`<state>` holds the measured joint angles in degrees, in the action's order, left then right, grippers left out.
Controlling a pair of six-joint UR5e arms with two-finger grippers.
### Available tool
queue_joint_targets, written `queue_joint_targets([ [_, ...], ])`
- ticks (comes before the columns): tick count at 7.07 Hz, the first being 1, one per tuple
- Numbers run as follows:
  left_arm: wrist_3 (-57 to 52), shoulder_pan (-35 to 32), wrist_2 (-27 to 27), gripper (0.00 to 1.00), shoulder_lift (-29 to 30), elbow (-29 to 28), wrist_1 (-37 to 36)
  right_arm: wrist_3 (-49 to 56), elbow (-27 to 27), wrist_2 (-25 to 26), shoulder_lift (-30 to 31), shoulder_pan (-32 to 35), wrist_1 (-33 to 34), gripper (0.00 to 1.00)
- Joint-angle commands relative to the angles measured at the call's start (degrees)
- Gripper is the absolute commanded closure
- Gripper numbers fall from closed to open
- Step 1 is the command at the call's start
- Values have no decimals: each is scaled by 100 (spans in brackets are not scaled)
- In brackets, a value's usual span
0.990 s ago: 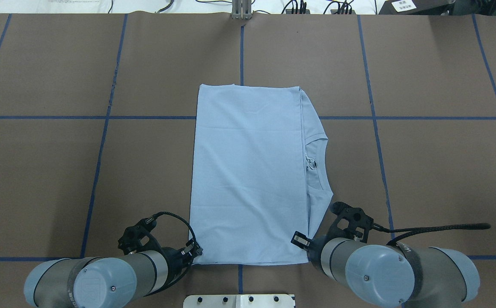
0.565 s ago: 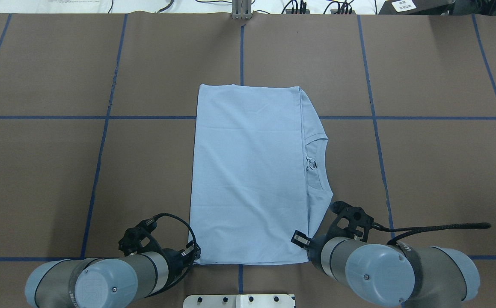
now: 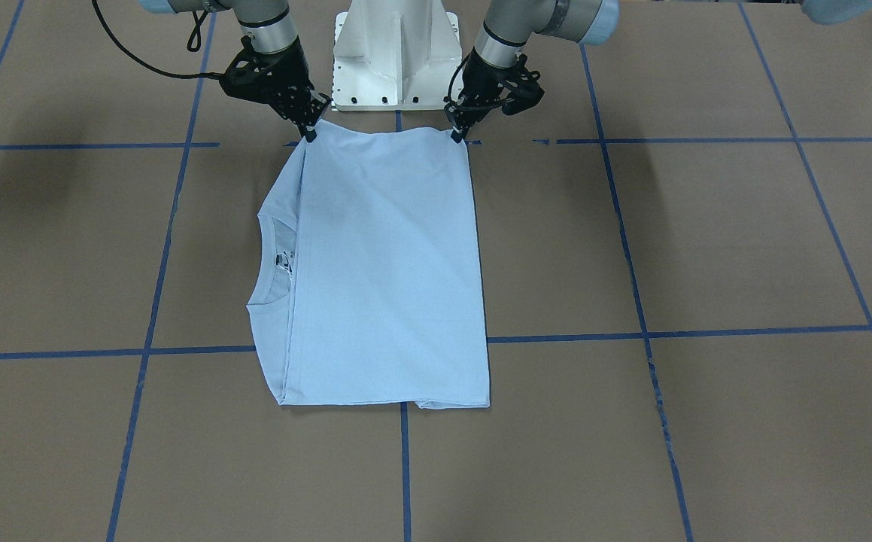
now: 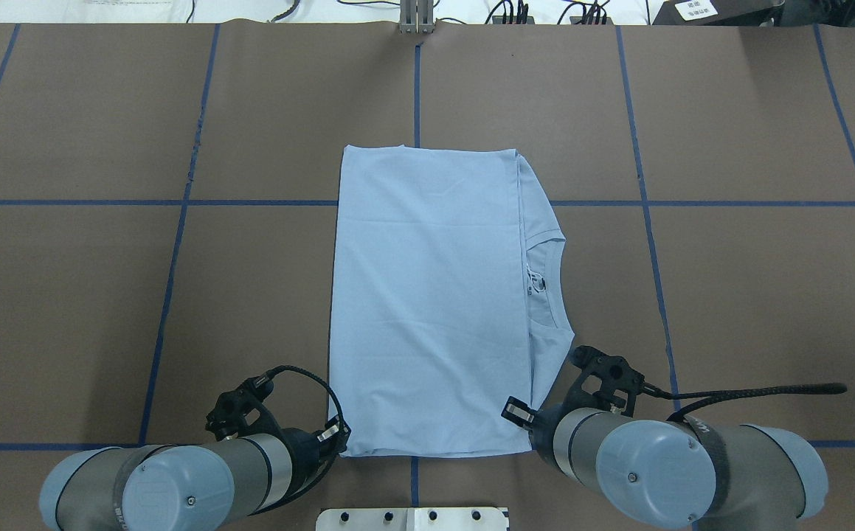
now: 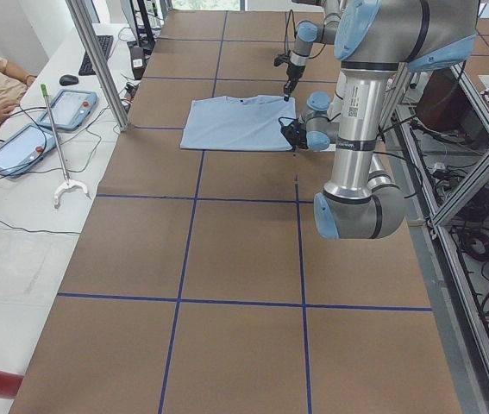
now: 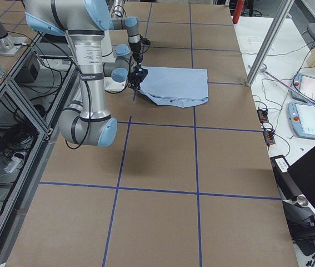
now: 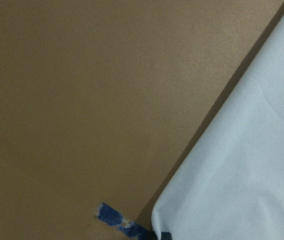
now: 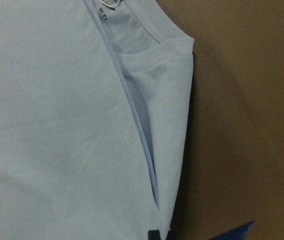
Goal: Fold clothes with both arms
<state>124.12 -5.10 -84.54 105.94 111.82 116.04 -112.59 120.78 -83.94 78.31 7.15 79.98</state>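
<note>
The folded light blue T-shirt (image 3: 387, 263) lies at the centre of the table (image 3: 706, 248). Near the top of the front-facing frame, the left end effector (image 3: 456, 134) and the right end effector (image 3: 308, 132) each clamp one shirt corner.

**Folded blue T-shirt, held at two corners**

The light blue T-shirt (image 4: 427, 295) lies flat in front of the white base (image 3: 394, 45), folded into a rectangle with its neck opening showing. The left gripper (image 3: 457, 134) and right gripper (image 3: 308, 135) each pinch a corner nearest the base.
</note>
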Motion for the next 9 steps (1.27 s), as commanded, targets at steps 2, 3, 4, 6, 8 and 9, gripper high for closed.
queue_joint_targets([
  [2, 51, 9, -1, 100, -82, 470, -38, 17, 391, -96, 174, 23, 0, 100],
  [3, 303, 18, -1, 100, -152, 846, -264, 35, 681, -306, 480, 32, -61, 100],
  [4, 332, 26, -1, 100, -144, 1311, -632, 35, 893, -429, 553, 102, -62, 100],
  [6, 332, 18, -1, 100, -100, 1684, -811, 96, 1079, -894, 615, 530, -96, 100],
  [8, 150, -348, -1, 100, 172, 1677, -898, 228, 1027, -1229, 336, 1119, -88, 100],
  [9, -270, -682, -1, 100, 338, 1485, -925, 281, 835, -1222, 29, 1452, -53, 100],
])
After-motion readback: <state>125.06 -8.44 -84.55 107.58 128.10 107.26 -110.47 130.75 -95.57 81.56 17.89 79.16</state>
